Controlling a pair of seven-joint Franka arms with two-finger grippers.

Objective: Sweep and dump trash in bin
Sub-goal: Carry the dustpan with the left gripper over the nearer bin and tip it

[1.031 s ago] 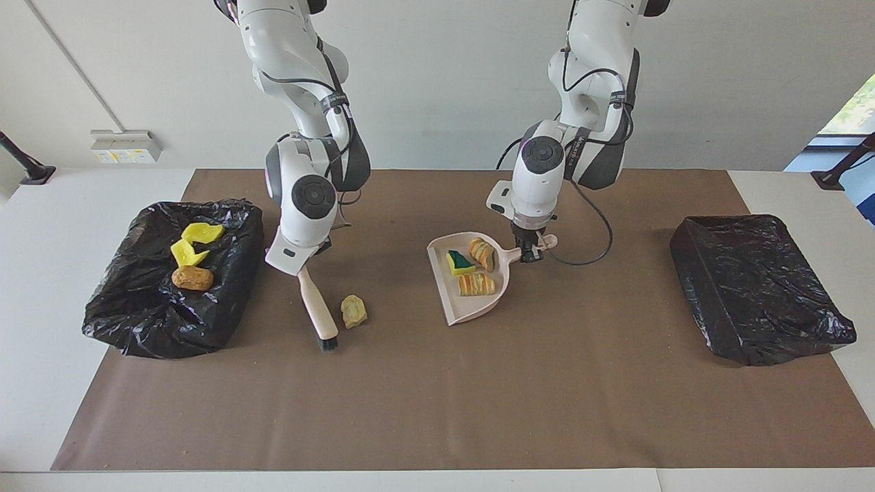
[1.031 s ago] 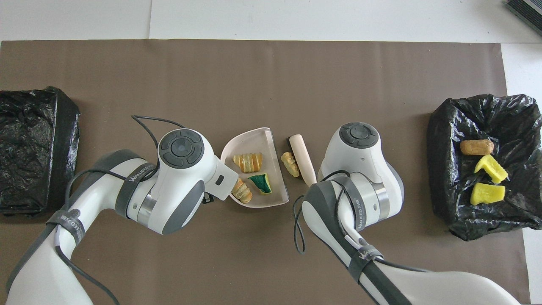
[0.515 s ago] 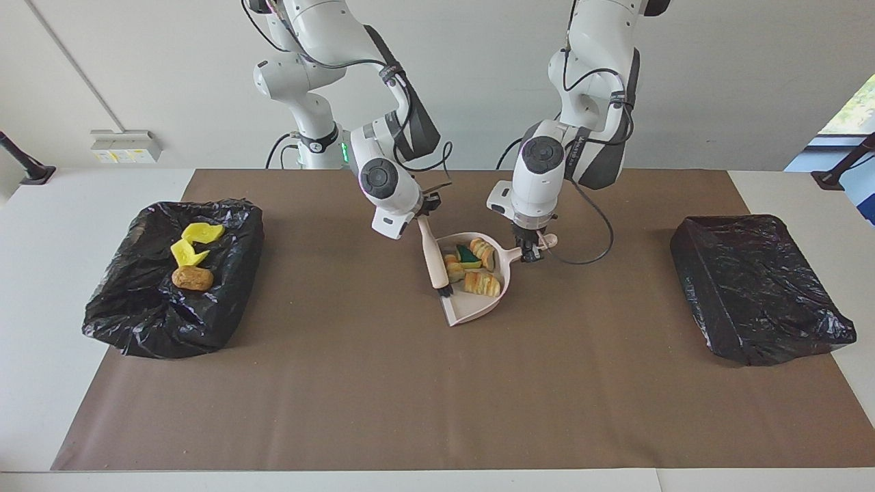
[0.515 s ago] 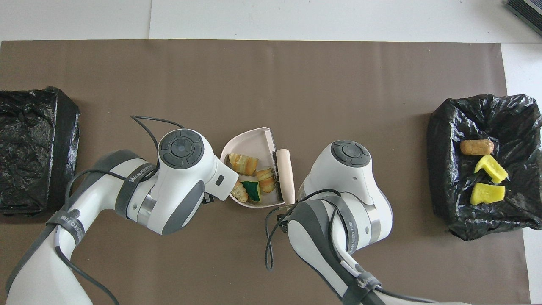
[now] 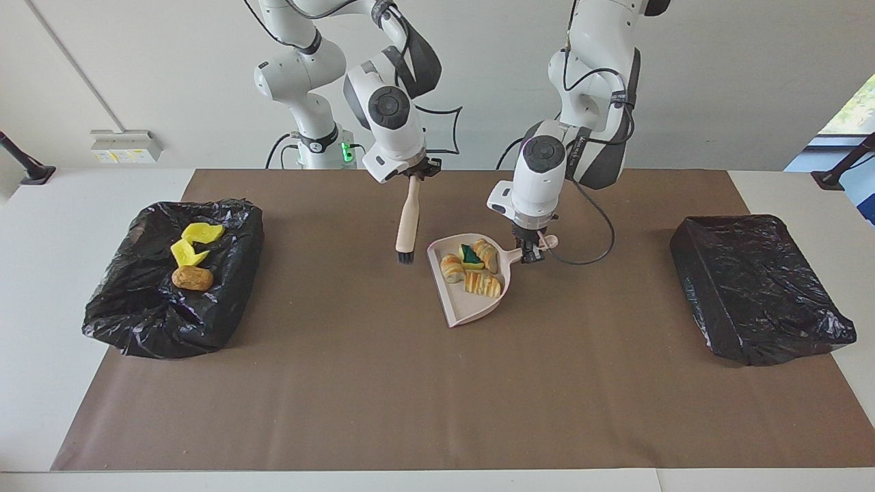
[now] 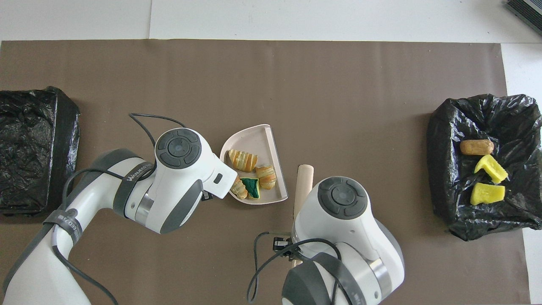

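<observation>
Pink dustpan [image 5: 472,283] lies on the brown mat [image 5: 437,403], its open mouth toward the right arm's end, four lumps of trash [image 5: 470,266] in it (three more sit in the black-lined bin [image 5: 171,277]); the left gripper [image 5: 530,254], arm bent steeply down, is clamped on the pan's handle. Raised beside the pan, the right gripper [image 5: 413,175] is closed on a brush [image 5: 408,219], which is nearly level, bristles down.

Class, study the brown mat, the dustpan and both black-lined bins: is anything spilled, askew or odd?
Nothing spilled. Four trash lumps lie in the pink plastic dustpan, whose handle the left gripper holds. The right gripper holds the beige-handled brush above the mat. One oddity: the black-lined bin at the left arm's end shows no opening.
</observation>
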